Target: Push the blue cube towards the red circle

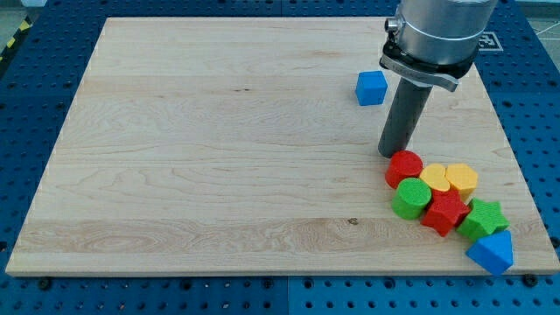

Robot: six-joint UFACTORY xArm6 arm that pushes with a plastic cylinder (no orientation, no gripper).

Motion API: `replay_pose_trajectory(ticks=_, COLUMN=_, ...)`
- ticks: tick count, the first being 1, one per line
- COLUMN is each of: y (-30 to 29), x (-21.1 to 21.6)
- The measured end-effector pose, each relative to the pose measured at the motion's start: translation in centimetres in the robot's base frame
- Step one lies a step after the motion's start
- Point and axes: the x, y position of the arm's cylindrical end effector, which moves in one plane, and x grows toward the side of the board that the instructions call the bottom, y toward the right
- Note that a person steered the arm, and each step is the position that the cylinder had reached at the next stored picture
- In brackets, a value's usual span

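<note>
- Camera view: my tip rests on the wooden desk, at the lower end of a dark rod that hangs from a grey metal arm housing.
- The housing is cut off by the view's top edge, so the rest of the arm cannot be seen.
- The arm carries no fingers, so there is no open or closed state to tell; the rod grips nothing.
- The blue cube sits alone at about 11 o'clock from my tip, near it but apart from the rod.
- The red circle lies just beside my tip at about 4 o'clock; whether the two touch is hard to make out.
- The other blocks crowd together toward 4 o'clock from the red circle, pressed so close that edges overlap.
- The green circle lies at the red circle's 6 o'clock, touching it.
- A yellow block is partly hidden by its neighbours, its shape unclear; a yellow hexagon lies at its 3 o'clock.
- The red star lies at 6 o'clock from the yellow block, the green star at the red star's 3 o'clock.
- The blue triangle lies by the desk's corner at the view's bottom right.
</note>
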Motion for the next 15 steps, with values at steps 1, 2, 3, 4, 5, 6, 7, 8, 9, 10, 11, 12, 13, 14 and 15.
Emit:
replay_pose_trajectory(ticks=1, y=1.0, x=0.1)
replay_pose_trajectory(ticks=2, y=1.6, x=-3.0)
replay_pose_trajectory(ticks=3, y=3.5, x=-10.2)
replay_pose_trajectory(ticks=4, y=4.5, x=-17.8)
replay_pose_trajectory(ticks=5, y=3.8, x=-20.2)
replay_pose_trajectory(ticks=6, y=-1.0, x=-19.6)
replay_pose_trajectory(ticks=7, y=-3.6, x=-16.8)
replay_pose_trajectory(ticks=8, y=-3.3, x=-15.8)
replay_pose_trajectory(ticks=9, y=1.0, x=-15.1)
replay_pose_trajectory(ticks=10, y=1.8, x=-13.4)
replay_pose_trajectory(ticks=11, y=2.2, x=-9.6)
replay_pose_trajectory(ticks=12, y=2.2, x=-10.7)
replay_pose_trajectory(ticks=13, y=2.2, x=-14.7)
replay_pose_trajectory(ticks=14, y=-0.7, x=-15.8)
replay_pose_trajectory(ticks=15, y=-1.6, x=-15.7)
